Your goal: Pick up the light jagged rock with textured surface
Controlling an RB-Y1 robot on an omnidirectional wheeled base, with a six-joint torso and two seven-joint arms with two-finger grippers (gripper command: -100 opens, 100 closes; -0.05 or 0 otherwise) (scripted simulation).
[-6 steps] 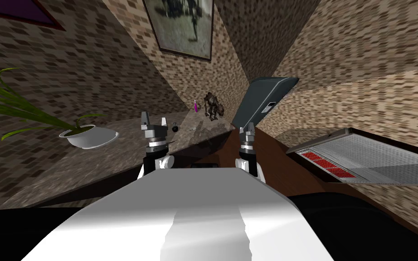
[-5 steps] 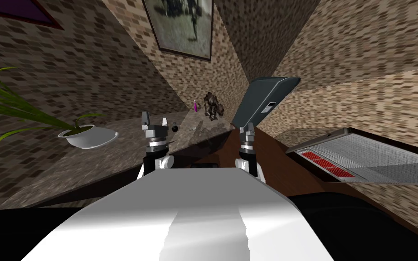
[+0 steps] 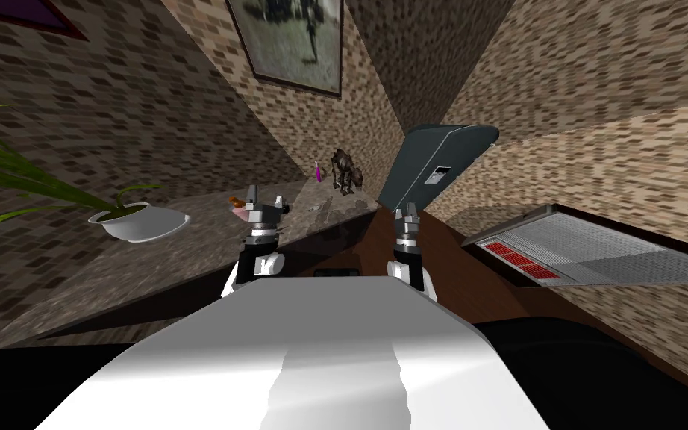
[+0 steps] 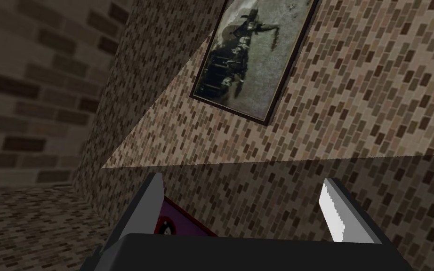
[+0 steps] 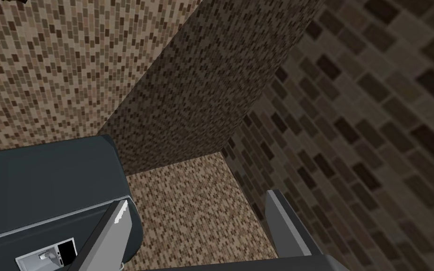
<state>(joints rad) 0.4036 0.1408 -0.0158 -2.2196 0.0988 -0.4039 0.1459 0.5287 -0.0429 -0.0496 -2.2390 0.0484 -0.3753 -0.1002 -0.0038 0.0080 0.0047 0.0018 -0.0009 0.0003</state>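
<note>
A pale grey lumpy shape (image 3: 327, 211), likely the light rock, lies on the speckled stone counter (image 3: 111, 272) and is hard to tell from its surface. It sits ahead of my left gripper (image 3: 266, 197) and to its right. That gripper hovers over the counter with its fingers open (image 4: 242, 181) and nothing between them. My right gripper (image 3: 410, 207) is raised beside the counter's end, also open (image 5: 198, 197) and empty. A dark brown jagged figure (image 3: 345, 170) and a small magenta bottle (image 3: 318, 172) stand farther back by the wall.
A white bowl with a green plant (image 3: 139, 222) stands on the counter at the left. An orange and pink thing (image 3: 238, 206) sits just behind the left gripper. A dark grey appliance (image 3: 432, 164) (image 5: 46, 183) rises ahead of the right gripper. A metal unit with red strips (image 3: 596, 254) is at the right.
The whole head view has shifted a little, so I have moved. My left gripper has reached slightly farther over the counter, and the orange and pink thing now shows behind it.
</note>
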